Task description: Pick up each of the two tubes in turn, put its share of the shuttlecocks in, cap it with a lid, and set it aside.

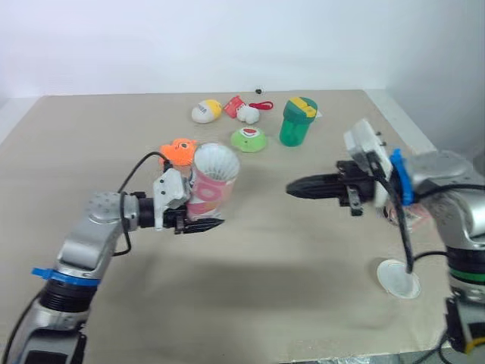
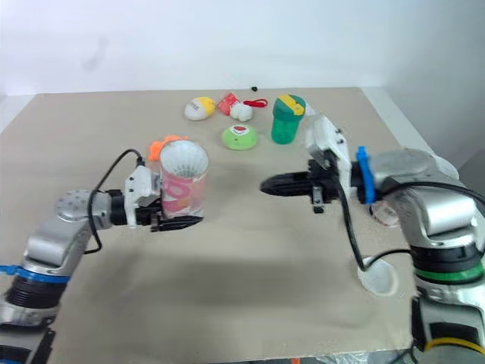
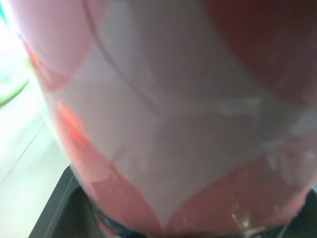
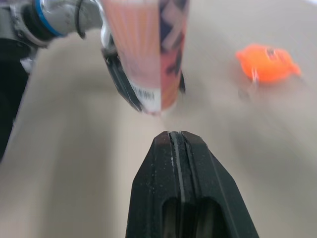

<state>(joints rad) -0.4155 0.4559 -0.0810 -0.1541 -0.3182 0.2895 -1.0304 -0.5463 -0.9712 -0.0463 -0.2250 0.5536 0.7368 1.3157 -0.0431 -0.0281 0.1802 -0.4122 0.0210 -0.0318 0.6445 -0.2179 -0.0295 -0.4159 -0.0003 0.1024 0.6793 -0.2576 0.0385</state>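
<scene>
You see the tube (image 1: 211, 189) in pink and red shapes over white (a white barcode patch with black lines sits near its base), with a white shuttlecock (image 1: 216, 161) at its mouth. The left gripper (image 1: 212, 220) and right gripper (image 1: 295, 186) are black. The toy (image 1: 179, 150) is orange, the cup (image 1: 297, 121) green and yellow, the lid (image 1: 398, 277) white, the table (image 1: 288, 250) beige.

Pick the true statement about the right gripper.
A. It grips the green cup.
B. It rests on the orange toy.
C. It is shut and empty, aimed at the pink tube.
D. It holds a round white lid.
C: the right gripper has its fingers pressed together with nothing between them, pointing at the pink patterned tube held by the left gripper, while the round white lid lies on the table.
</scene>
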